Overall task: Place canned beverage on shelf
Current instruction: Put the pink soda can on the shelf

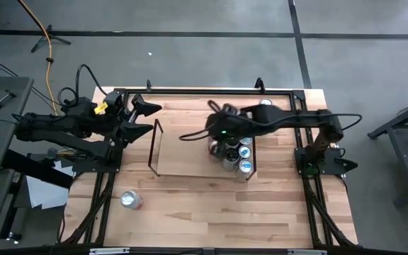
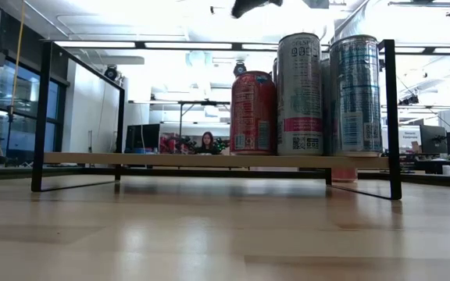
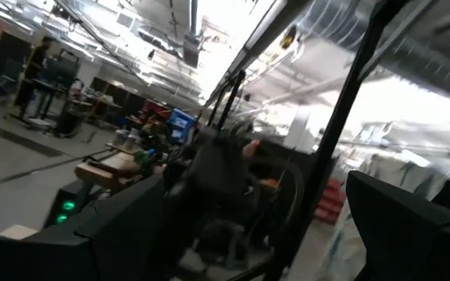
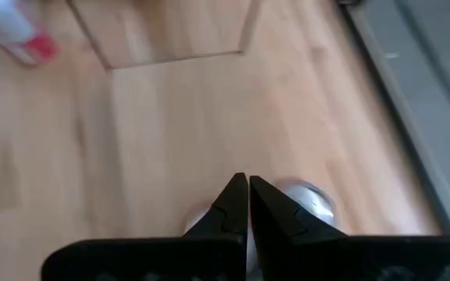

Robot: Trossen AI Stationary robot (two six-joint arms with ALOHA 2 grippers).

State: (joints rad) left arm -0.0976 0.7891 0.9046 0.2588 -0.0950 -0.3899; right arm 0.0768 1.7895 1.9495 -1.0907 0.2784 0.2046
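From above, the low light-wood shelf (image 1: 190,152) with black wire ends carried a cluster of cans (image 1: 236,156) at its right end; two cans stood loose on the plank tabletop (image 1: 211,212), so work remained. The left gripper (image 1: 142,119) waited spread at the table's left edge. The right gripper (image 1: 222,131) hovered over the cluster.

At table height, a red can (image 2: 253,113) and two taller cans (image 2: 299,94) stood on the shelf.

The right wrist showed its fingers (image 4: 233,204) pressed together, holding nothing.

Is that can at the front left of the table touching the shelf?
Apart. The high view shows the can standing on the table near its front left, with bare wood between it and the shelf.
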